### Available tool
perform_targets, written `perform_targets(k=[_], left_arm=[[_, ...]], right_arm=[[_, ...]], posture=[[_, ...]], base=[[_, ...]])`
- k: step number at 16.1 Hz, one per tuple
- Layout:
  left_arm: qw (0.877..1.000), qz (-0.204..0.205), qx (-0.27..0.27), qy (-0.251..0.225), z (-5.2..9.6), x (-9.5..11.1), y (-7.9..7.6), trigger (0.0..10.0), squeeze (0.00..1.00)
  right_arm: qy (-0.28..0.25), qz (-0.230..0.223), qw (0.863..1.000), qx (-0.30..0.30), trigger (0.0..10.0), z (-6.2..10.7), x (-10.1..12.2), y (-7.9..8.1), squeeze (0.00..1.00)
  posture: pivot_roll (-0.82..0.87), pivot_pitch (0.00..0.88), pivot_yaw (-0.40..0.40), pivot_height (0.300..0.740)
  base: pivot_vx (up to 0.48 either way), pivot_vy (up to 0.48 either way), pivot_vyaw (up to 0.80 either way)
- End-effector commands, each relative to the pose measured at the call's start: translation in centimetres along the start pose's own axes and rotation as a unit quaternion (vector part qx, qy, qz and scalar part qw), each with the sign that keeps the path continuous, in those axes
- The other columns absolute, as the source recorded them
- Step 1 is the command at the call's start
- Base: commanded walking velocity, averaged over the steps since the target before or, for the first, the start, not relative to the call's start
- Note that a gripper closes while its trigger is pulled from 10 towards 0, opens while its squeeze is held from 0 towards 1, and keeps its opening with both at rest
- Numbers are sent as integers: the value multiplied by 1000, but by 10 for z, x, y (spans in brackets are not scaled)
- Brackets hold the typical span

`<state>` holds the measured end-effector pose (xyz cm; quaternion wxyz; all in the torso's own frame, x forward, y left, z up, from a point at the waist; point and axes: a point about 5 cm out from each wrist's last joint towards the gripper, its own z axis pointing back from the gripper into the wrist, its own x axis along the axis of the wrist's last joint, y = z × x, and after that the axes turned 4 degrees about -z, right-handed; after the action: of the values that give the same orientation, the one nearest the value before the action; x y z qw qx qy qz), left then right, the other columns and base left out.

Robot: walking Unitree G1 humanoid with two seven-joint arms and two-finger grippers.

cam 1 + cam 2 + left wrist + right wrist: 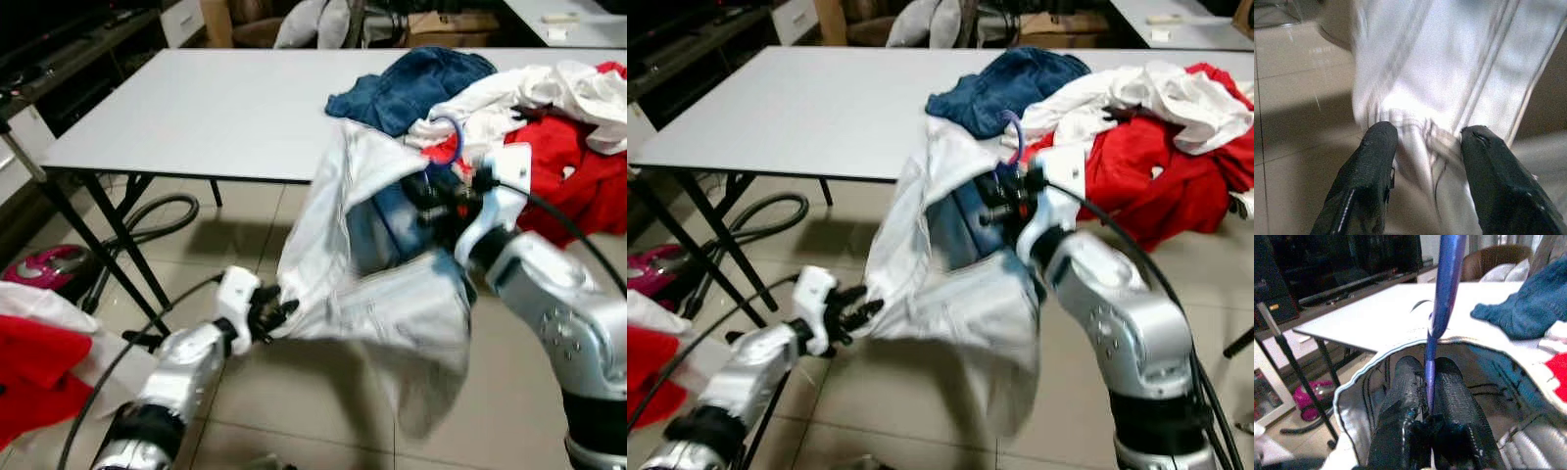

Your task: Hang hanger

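Observation:
My right gripper [443,194] is shut on a blue hanger [1447,279], whose hook [449,132] sticks up above the fingers [1405,382]. A white garment [377,289] with a blue lining hangs on the hanger, in front of the table's near edge. Lower left, my left gripper [279,311] has the garment's bunched edge [1420,132] between its open fingers [1376,147]. The hanger's shoulders are hidden inside the garment.
A white table [216,108] stands ahead, with a pile of blue denim [421,83] and red and white clothes [568,147] on its right part. A pink vacuum [49,266] and its hose lie on the tiled floor under the table's left end. More red and white cloth [29,362] sits at lower left.

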<state>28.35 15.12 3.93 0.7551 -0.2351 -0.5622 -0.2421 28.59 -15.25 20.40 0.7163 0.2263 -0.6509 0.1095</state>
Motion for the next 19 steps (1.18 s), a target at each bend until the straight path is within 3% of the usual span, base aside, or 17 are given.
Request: perform_targets(k=[1, 3, 5, 6, 8, 10, 11, 12, 13, 14, 15, 17, 19], left_arm=[[1000, 8, -4, -20, 9, 10, 4, 10000, 0], [1000, 6, -19, -23, 19, 18, 1, 10000, 0], [999, -18, -17, -23, 14, 24, 1, 10000, 0], [998, 21, -30, -41, 7, 30, -2, 10000, 1000], [988, 96, -64, -101, -5, 48, -13, 10000, 1000], [961, 184, -106, -179, -7, 73, -18, 10000, 1000], [953, 203, -100, -203, -5, 81, -14, 10000, 1000], [959, 181, -36, -214, -3, 86, -2, 10000, 1000], [971, 132, 34, -195, 0, 88, 10, 10000, 1000], [981, 85, 74, -156, 5, 89, 16, 10000, 773], [983, 61, 85, -150, 11, 92, 17, 10000, 0], [984, -14, 139, -114, 24, 100, 13, 10000, 0], [974, -23, 180, -131, 23, 100, 11, 10000, 0]], right_arm=[[-25, 12, 1000, 5, 10000, 2, 6, 1, 0], [-12, 10, 1000, -10, 10000, 3, -6, -4, 0], [-8, 10, 1000, -13, 10000, 2, -11, -4, 0], [-11, 7, 1000, -10, 10000, 0, -11, -2, 0], [-15, 4, 1000, -9, 10000, -3, -12, 1, 0], [-18, 3, 1000, -15, 10000, -4, -12, 1, 0], [-19, 6, 1000, -21, 10000, -4, -13, -1, 0], [-17, 14, 999, -28, 10000, -3, -15, -2, 0], [-10, 28, 999, -36, 10000, 0, -19, -3, 0], [9, 46, 998, -52, 10000, 4, -28, -6, 0], [19, 50, 997, -58, 10000, 7, -34, -7, 0], [39, 38, 995, -88, 10000, 20, -56, -14, 0], [58, 45, 993, -97, 10000, 25, -73, -19, 0]], posture=[[-56, 0, 61, 740], [-49, 0, 61, 740], [-39, 0, 59, 740], [-33, 0, 57, 740], [-36, 0, 63, 740], [-48, 0, 76, 740], [-51, 0, 83, 740], [-55, 0, 89, 740], [-61, 0, 95, 740], [-62, 0, 99, 740], [-61, 0, 100, 740], [-45, 0, 106, 740], [-22, 0, 81, 740]], base=[[0, 0, 0], [0, 0, 0], [0, 0, 0], [0, 0, 0], [0, 0, 0], [0, 0, 0], [0, 0, 0], [0, 0, 0], [0, 0, 0], [0, 0, 0], [0, 0, 0], [0, 0, 0], [0, 0, 0]])
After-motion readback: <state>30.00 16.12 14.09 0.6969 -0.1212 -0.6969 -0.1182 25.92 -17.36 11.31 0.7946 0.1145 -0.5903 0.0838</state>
